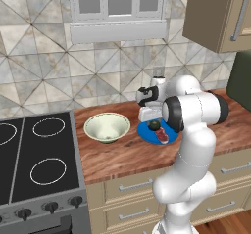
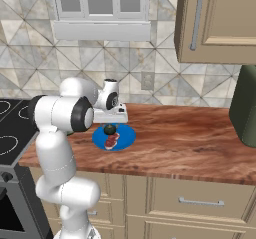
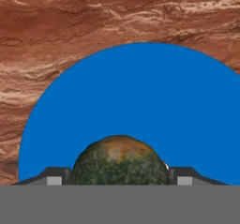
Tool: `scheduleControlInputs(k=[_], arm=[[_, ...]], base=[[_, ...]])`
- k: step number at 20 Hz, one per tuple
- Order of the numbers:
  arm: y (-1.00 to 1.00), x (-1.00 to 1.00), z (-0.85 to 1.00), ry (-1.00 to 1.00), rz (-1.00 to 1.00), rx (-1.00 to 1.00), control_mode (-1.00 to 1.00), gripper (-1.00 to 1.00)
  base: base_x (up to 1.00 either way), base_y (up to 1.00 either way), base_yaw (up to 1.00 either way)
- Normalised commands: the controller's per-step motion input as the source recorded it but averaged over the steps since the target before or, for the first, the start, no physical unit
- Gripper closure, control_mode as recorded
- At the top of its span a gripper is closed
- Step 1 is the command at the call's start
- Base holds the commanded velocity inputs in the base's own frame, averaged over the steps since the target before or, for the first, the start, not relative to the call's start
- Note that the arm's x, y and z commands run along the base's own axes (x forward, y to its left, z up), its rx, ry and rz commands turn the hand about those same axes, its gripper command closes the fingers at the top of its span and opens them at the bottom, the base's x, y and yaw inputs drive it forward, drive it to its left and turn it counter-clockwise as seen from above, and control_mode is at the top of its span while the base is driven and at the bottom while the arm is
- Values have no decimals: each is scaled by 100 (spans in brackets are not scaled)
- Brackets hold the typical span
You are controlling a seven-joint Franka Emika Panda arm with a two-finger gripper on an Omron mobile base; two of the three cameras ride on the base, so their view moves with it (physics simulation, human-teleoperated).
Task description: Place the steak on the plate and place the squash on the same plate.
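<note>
While the end effector point(image 3: 120, 181) hung over the blue plate point(image 3: 154, 96) on the counter point(image 2: 190, 138), its two fingers stood either side of the squash point(image 3: 120, 162). Beside it, the steak point(image 2: 112, 141) lay on the plate. No words showed anywhere.

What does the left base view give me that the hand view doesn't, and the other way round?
Left base view alone: the steak lying on the plate, the pale green bowl left of the plate on the wooden counter, the stove and the white arm.

Hand view alone: the two dark fingers standing either side of the squash, with blue plate surface beyond it.

Both: the squash over the blue plate, and the gripper at it. Whether the fingers actually press the squash is not clear.
</note>
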Motion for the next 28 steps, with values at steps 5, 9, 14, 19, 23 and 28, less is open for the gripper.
scheduleControlInputs(k=[5, 9, 14, 19, 23, 28], arm=[[0, 0, 0, 0, 0, 0, -100, -100], [-2, 0, 20, 0, 0, 0, -100, -100], [0, 0, 64, 0, 0, 0, -100, -100], [-4, -3, 81, 0, 0, 0, -100, -100], [0, -76, 58, 0, 2, 2, -100, -100], [0, -100, 38, 0, 4, 4, -100, -100]], base=[[0, 0, 0], [0, 0, 0], [0, 0, 0], [0, 0, 0], [0, 0, 0], [0, 0, 0]])
